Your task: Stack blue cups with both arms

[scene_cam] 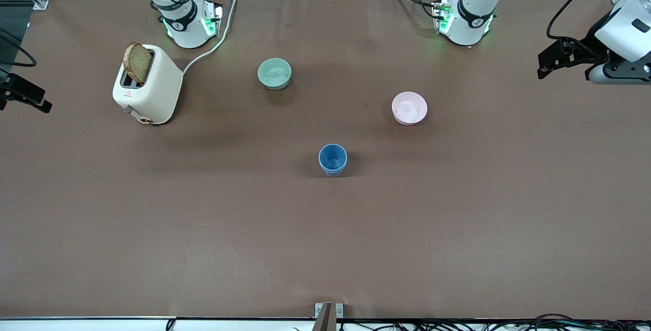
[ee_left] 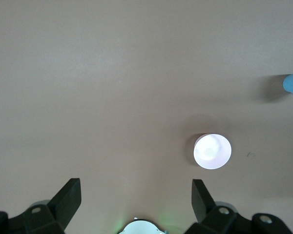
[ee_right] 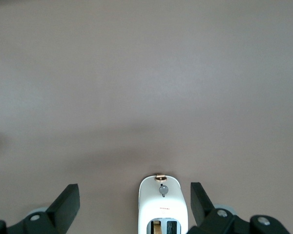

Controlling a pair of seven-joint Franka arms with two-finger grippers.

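Left gripper point(ee_left: 134, 204): fingers spread wide, nothing between them, held high above the table point(scene_cam: 457, 209) at the left arm's end, camera looking straight down. Right gripper point(ee_right: 134, 204): likewise spread wide and empty, hanging over the white toaster point(scene_cam: 147, 84), which carries a slice of brown bread point(scene_cam: 138, 62) upright in its slot. Neither gripper is near the work; both arms appear parked clear of the centre, which I judge to be a rest posture that leaves the cups unobstructed. Only one blue cup outline point(scene_cam: 332, 159) shows, standing upright near the table's middle, closest to the front camera of all the objects present. Whether this is a single cup or two already nested cannot be settled from above; the rim may read as doubled, but that is uncertain. The pale green bowl point(scene_cam: 274, 73) sits nearer the bases, beside the toaster's cord; the pink bowl point(scene_cam: 409, 108) stands toward the left arm's end. Both bowls are well apart from the cup.
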